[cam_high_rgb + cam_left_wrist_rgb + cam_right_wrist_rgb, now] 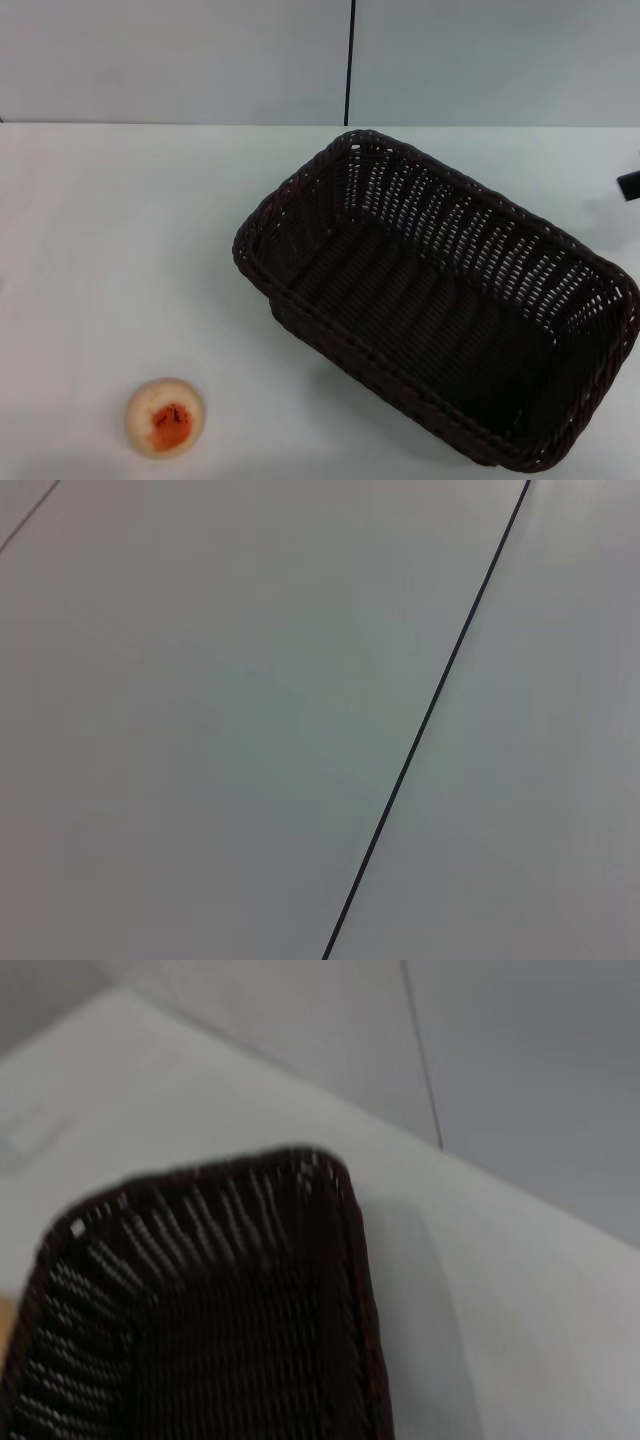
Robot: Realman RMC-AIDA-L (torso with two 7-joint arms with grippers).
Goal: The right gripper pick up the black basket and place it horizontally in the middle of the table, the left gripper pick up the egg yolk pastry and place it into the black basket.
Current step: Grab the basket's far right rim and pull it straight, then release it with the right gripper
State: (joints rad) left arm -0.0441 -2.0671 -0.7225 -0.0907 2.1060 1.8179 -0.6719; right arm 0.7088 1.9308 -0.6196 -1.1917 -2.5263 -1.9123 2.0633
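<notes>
Pastry first, nearest: small round cream egg yolk pastry [165, 417] with orange-red top, alone on white tabletop [110, 240]. Farther right, large dark woven wicker black basket [440, 300], lying diagonally. Best gripped at braided rim, then turned level mid-tabletop. Right end effector [630, 186] barely visible at edge, grip state untellable; left unseen.

Even, soft light; the black basket [440, 300] casts faint shadows and blurs in the right wrist view.
</notes>
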